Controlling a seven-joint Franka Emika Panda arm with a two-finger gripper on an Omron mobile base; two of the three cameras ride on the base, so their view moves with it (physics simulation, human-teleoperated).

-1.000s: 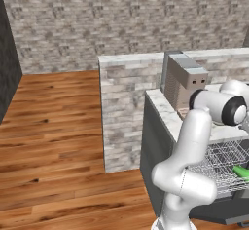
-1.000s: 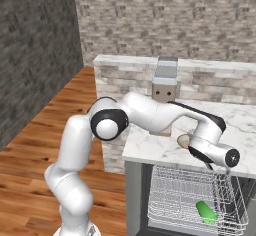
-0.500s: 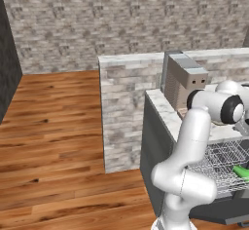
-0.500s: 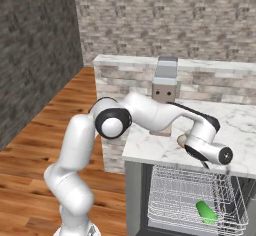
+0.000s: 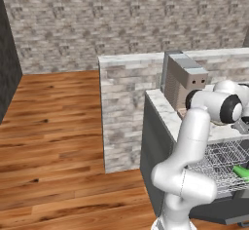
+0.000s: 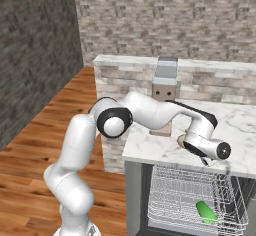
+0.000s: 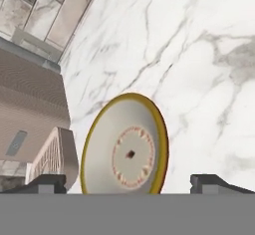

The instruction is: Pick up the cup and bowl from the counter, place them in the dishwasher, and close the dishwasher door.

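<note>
In the hand view the tan bowl (image 7: pixel 127 152), with its yellowish rim, lies on the white marbled counter (image 7: pixel 199 55). It sits right between my two dark fingertips (image 7: pixel 47 181). My gripper (image 7: pixel 128 183) is open above it and holds nothing. From the right base view, a small part of the bowl (image 6: pixel 181 140) peeks out at the left of my hand. The green cup (image 6: pixel 206 212) lies on its side in the dishwasher's pulled-out wire rack (image 6: pixel 175 195); it also shows in the left base view (image 5: pixel 240 171). The dark dishwasher door (image 5: pixel 216 209) hangs open under the rack.
The boxy coffee machine (image 6: pixel 165 82) stands on the counter just behind the bowl, and its tan tray (image 7: pixel 55 154) lies close to the bowl's left side. A taller stone-brick ledge (image 5: pixel 129 83) runs behind the counter. Wooden floor (image 5: pixel 53 126) stretches to the left.
My hand has shifted a little to the left over the counter, toward the bowl. The jaws stayed open, and the cup has not moved.
</note>
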